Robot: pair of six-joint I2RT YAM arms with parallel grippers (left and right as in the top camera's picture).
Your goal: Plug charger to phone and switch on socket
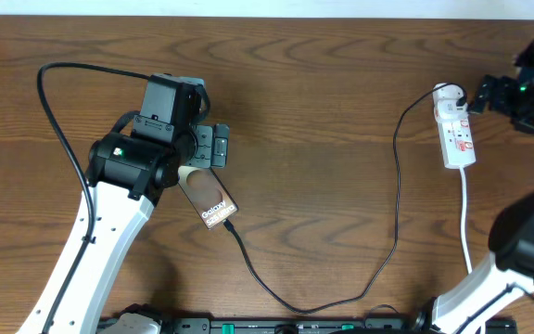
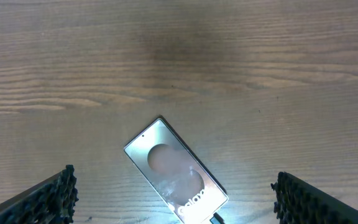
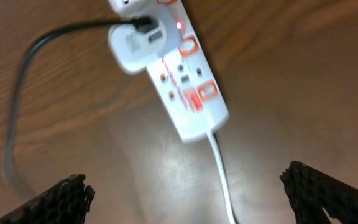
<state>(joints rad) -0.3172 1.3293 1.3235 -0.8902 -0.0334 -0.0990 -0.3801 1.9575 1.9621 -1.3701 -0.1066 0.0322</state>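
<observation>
Open wood spans the middle of the table between the arms, crossed only by the black charger, which loops from the white socket near the right edge down towards the front edge and up to the phone at left. The left gripper hangs, jaws spread wide, over the tilted phone, which lies between its fingers touching neither; the right gripper, jaws equally wide and empty, sits just beside the socket's far end
</observation>
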